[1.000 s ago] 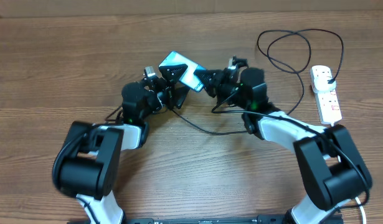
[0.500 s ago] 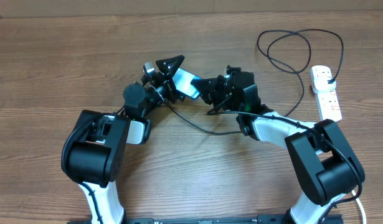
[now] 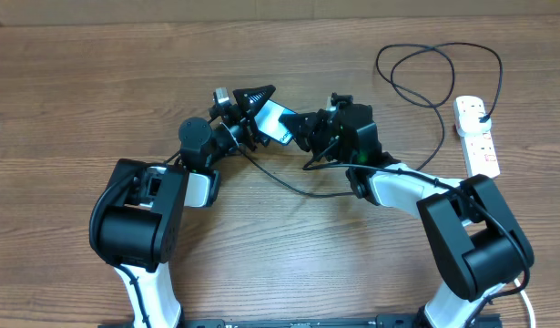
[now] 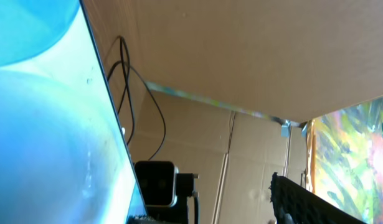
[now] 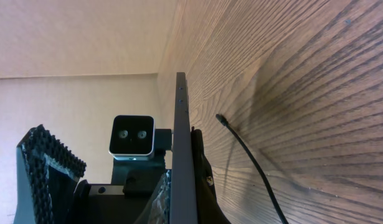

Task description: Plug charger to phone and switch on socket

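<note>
The phone (image 3: pixel 276 121) is held up nearly flat above the table's middle, its light blue screen (image 4: pixel 48 124) filling the left of the left wrist view. My right gripper (image 3: pixel 303 128) is shut on its right end; the thin edge (image 5: pixel 184 143) runs up between the jaws (image 5: pixel 185 196). My left gripper (image 3: pixel 259 115) straddles the phone's left end with jaws open (image 4: pixel 222 208), and one finger (image 4: pixel 303 200) stands clear of the screen. The charger's black cable (image 3: pixel 293 189) lies on the wood, its connector tip (image 5: pixel 220 116) free beside the phone. The white socket (image 3: pixel 477 138) lies far right.
The charger's cable loops (image 3: pixel 434 68) across the back right of the table to a black plug (image 3: pixel 481 116) in the socket. Both arms' links reach in from the near corners to meet over the middle of the table. A cardboard wall (image 4: pixel 241 56) stands behind the table.
The phone is still held nearly flat, screen up. The left gripper has swung up around its left end and its jaws have narrowed a little. The right grip is unchanged.
</note>
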Controlling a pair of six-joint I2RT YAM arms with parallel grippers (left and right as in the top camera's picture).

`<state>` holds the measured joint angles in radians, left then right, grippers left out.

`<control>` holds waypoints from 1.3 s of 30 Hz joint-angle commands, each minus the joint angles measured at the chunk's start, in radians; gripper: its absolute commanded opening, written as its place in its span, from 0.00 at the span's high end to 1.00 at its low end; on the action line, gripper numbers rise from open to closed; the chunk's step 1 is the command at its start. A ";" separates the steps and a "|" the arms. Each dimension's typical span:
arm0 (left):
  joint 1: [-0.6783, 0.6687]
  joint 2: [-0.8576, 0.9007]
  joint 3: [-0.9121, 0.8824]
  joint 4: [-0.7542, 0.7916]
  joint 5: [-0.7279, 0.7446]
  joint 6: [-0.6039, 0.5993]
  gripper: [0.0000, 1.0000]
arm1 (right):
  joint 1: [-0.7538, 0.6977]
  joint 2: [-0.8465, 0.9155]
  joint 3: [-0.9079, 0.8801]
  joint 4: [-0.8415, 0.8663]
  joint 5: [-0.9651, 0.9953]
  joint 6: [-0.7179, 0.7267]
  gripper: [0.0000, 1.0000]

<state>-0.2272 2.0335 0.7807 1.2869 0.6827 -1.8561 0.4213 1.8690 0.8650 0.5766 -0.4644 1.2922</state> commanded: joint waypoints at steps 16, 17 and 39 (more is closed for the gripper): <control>0.050 -0.003 0.038 0.022 0.093 0.020 0.28 | -0.049 -0.010 0.011 -0.017 -0.006 -0.011 0.96; 0.050 -0.003 0.038 0.022 0.091 0.021 0.27 | -0.048 -0.010 0.011 -0.018 0.003 -0.003 0.96; 0.050 -0.003 0.038 -0.030 0.001 0.021 0.10 | -0.002 -0.010 0.011 -0.018 0.203 0.046 0.96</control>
<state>-0.1955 2.0350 0.7948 1.2449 0.7097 -1.8526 0.4347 1.8690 0.8719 0.5583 -0.3672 1.3403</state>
